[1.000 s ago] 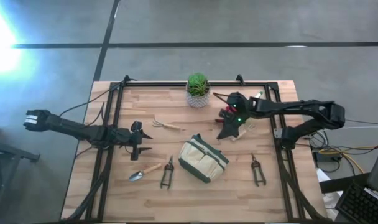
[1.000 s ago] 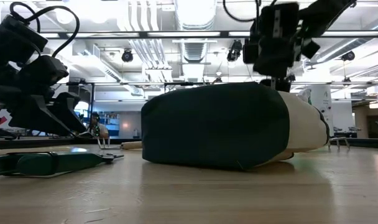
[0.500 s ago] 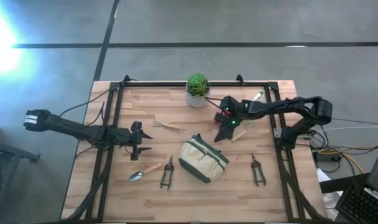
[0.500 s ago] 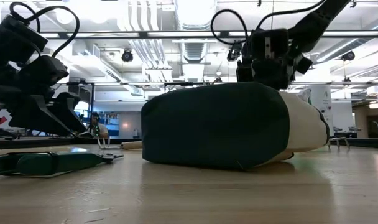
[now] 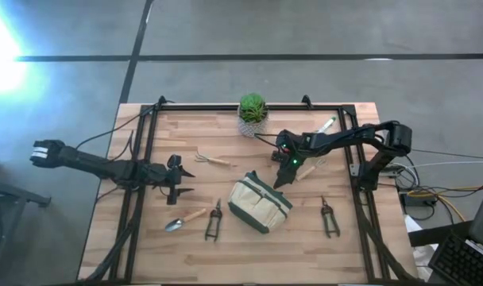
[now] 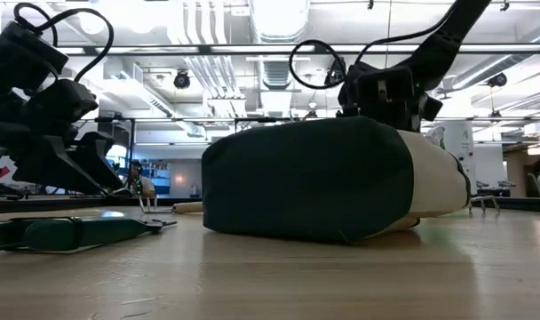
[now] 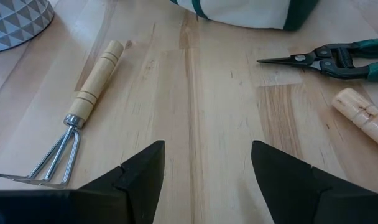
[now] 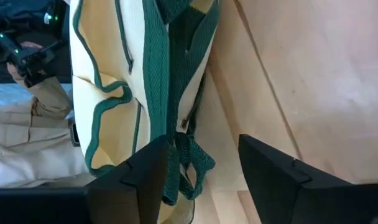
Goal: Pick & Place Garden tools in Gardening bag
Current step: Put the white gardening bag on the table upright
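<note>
The beige gardening bag (image 5: 260,202) with green trim lies on its side at the table's middle. My right gripper (image 8: 201,177) stands open, low over the bag's far end (image 5: 283,176), its fingers on either side of the green handle straps (image 8: 188,146). My left gripper (image 7: 207,168) waits open at the table's left (image 5: 178,181) over bare wood. Tools lie flat on the table: a wooden-handled rake (image 5: 212,159), a trowel (image 5: 184,219), and two pruning shears (image 5: 214,220) (image 5: 329,217). A wooden-handled tool (image 5: 307,170) lies by my right gripper. My right gripper comes at the bag's handle straps (image 8: 190,163) slanting down from the table's far right. The straps lie in the gap between its open fingers, on the bag and the table. I cannot tell whether a finger (image 8: 145,177) touches them.
A green plant in a white pot (image 5: 253,116) stands at the far edge. A white and green item (image 5: 327,124) lies at the far right. A black frame (image 5: 226,107) runs along the table's left, far and right sides. Bare wood lies near the front edge.
My right gripper has come almost straight down to just over the bag's far end. The bag and the tools have stayed in place.
</note>
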Controlling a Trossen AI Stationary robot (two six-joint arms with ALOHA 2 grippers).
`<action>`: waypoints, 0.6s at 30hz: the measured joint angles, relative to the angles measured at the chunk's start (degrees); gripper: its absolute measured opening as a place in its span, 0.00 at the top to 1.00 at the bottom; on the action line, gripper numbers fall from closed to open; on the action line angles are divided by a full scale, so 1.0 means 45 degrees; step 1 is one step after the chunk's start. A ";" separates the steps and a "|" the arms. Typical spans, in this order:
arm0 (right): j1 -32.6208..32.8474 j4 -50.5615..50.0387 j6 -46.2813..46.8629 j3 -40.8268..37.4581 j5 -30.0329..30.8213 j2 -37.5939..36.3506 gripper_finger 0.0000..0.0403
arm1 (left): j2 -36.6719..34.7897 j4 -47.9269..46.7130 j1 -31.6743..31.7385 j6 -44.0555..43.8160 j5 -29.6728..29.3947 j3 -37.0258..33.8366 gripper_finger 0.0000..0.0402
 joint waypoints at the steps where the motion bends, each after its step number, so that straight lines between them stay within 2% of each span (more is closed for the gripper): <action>1: 0.0079 0.0078 0.0005 0.0005 -0.0003 0.0033 0.52 | 0.0000 0.0000 -0.0002 -0.0002 0.0000 0.0000 0.40; 13: 0.1229 0.0723 0.0320 0.0401 -0.0050 0.0129 0.51 | 0.0000 0.0000 0.0002 0.0002 0.0000 0.0000 0.40; 18: 0.1542 0.1707 0.1010 0.0408 -0.0023 0.0129 0.54 | 0.0005 0.0000 0.0002 -0.0002 0.0000 0.0000 0.40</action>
